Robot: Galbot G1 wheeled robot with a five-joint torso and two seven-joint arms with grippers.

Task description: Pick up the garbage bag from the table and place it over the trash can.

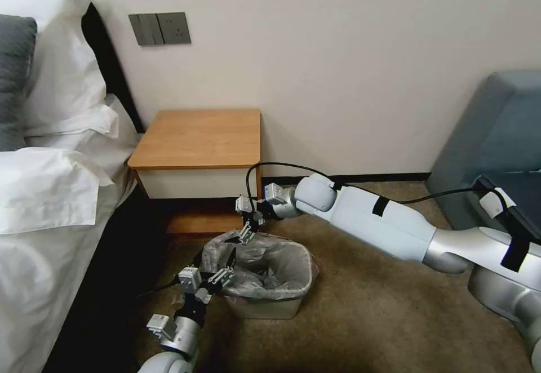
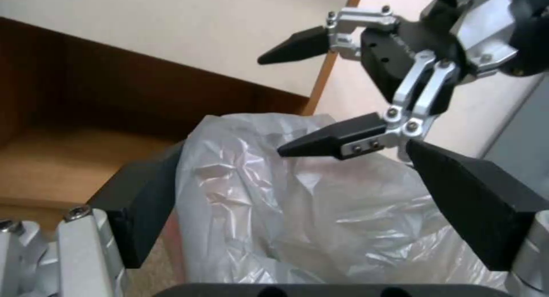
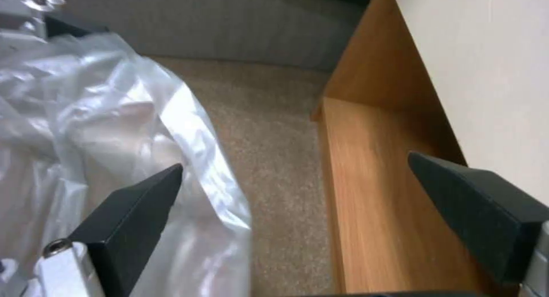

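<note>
With the garbage bag (image 1: 265, 263) draped over the rim of the trash can (image 1: 270, 304) on the carpet, you see both grippers spread and holding nothing. Your left gripper (image 1: 226, 271) sits at the bin's near-left rim; your right gripper (image 1: 245, 227) hangs over its far edge, below the nightstand (image 1: 197, 139).

Garbage bag (image 1: 265, 266): thin, crinkled, glossy translucent film. Trash can (image 1: 265, 306): smooth matt plastic. Table (image 1: 197, 136): satin wood grain. Carpet (image 1: 383, 316): rough pile. Left gripper (image 2: 297, 189) fingers (image 2: 143, 198): matt black pads on brushed metal
</note>
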